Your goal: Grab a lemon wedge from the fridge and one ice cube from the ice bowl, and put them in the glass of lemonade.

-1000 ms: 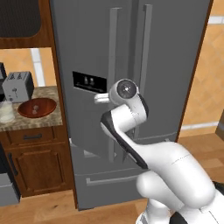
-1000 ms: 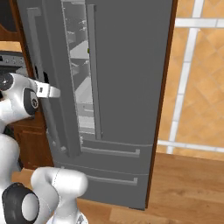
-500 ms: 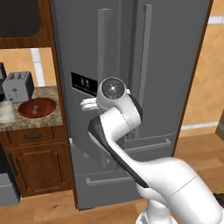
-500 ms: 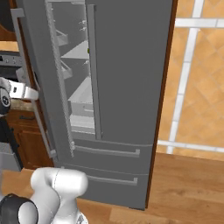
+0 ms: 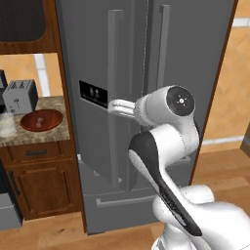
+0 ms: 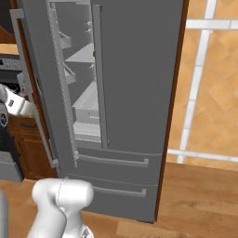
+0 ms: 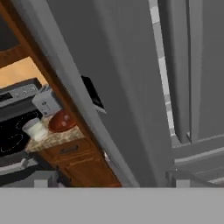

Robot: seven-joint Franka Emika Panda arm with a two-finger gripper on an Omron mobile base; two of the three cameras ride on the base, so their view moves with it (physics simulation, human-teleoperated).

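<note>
With the jaws now spread wide and holding nothing, I see the fridge [image 6: 116,93] left door swung further open, exposing shelves.

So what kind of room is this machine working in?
A home kitchen, it seems: a tall steel French-door fridge with its left door swung open, a toaster on a granite counter, and wooden cabinets below.
</note>
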